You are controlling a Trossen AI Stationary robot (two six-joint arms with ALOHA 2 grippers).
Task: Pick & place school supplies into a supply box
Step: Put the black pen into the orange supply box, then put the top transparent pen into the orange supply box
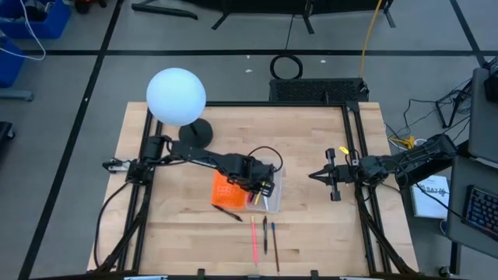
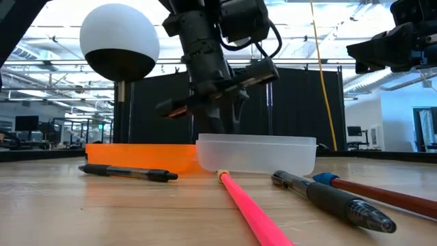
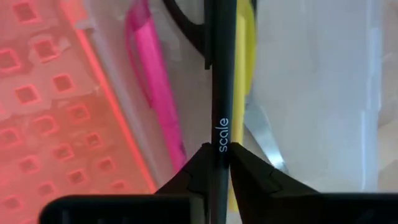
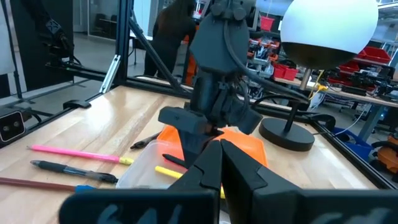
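Standing at the bench's near edge, with the supply box (image 1: 245, 190) as landmark: nearest me, short of the box, lie the supplies not yet packed, a pink pencil (image 1: 254, 239), a black pen (image 1: 264, 233) and a brown pencil (image 1: 275, 245), side by side with their long axes running toward the box, and another black pen (image 1: 228, 210) lying slantwise just off the orange half's near corner.

Over the box's clear tray (image 2: 258, 153) hangs the left end effector (image 1: 263, 187), fingers pinched on a thin black pen (image 3: 219, 93) whose long axis points straight out between them, along the tray's length. I judge it is about to let go, so the pen must stay lined up with the tray.

The left wrist view shows what already lies inside: a pink pen (image 3: 152, 87), a yellow one (image 3: 247, 56) and a scissors blade (image 3: 264, 140). The low view shows only the tray's cloudy wall.

Right of the box, well apart, the right end effector (image 1: 319, 176) waits closed and empty. Beyond the box stands a white globe lamp (image 1: 177, 97).
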